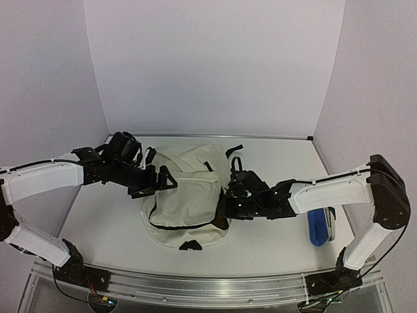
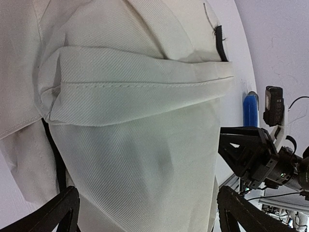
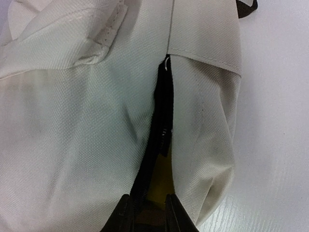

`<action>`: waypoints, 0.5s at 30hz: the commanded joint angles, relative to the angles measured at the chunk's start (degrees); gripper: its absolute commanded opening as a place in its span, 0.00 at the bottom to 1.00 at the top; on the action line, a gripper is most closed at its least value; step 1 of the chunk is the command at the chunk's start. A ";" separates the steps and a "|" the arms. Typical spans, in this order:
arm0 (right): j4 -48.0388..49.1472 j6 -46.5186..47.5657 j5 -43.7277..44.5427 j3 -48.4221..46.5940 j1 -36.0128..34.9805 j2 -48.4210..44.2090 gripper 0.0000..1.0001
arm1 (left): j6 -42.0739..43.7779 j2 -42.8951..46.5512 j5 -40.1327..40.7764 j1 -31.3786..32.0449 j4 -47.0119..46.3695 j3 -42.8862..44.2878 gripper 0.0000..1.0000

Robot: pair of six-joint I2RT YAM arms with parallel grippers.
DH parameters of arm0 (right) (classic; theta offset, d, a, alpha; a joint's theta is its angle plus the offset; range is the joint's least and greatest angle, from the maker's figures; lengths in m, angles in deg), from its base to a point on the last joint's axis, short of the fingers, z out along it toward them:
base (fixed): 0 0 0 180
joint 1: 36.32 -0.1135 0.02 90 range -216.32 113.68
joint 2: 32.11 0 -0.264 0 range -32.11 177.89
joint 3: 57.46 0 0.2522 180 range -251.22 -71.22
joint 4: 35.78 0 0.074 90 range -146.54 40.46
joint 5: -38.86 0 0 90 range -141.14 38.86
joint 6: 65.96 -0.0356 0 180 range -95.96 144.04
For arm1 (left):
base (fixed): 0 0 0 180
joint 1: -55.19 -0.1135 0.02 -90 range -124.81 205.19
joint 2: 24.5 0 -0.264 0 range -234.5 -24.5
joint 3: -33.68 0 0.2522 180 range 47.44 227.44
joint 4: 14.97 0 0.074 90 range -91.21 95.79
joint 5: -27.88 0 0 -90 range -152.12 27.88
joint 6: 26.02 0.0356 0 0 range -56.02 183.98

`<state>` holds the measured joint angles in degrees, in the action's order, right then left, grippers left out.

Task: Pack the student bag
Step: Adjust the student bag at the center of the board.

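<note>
Bare table [image 1: 104, 215] left of student bag [image 1: 186, 195]

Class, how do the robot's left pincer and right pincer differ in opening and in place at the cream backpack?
The left pincer stands wide open; the right pincer is nearly closed. The left pincer faces plain canvas at the backpack's left side; the right pincer sits at the black zipper on its right side. Both are black.

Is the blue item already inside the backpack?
No, the blue item lies on the table to the right of the student bag, outside it.
</note>
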<state>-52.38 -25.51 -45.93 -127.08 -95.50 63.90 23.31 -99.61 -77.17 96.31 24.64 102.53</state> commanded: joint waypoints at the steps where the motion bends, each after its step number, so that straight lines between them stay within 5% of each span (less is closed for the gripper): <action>1: -0.87 -1.96 5.70 -0.03 -0.10 0.56 0.23 | -1.73 -1.93 5.65 2.14 8.56 4.12 1.00; 10: -1.41 -1.78 7.00 1.73 1.66 0.04 0.28 | -4.94 -4.84 4.21 4.50 7.54 2.34 0.98; 15: -1.37 -1.79 8.11 2.66 2.21 0.00 0.26 | -4.79 -5.89 6.06 4.50 9.23 3.05 0.64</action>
<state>-53.61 -27.07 -40.78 -125.70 -93.85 64.00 18.85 -104.83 -72.82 100.67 33.23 105.05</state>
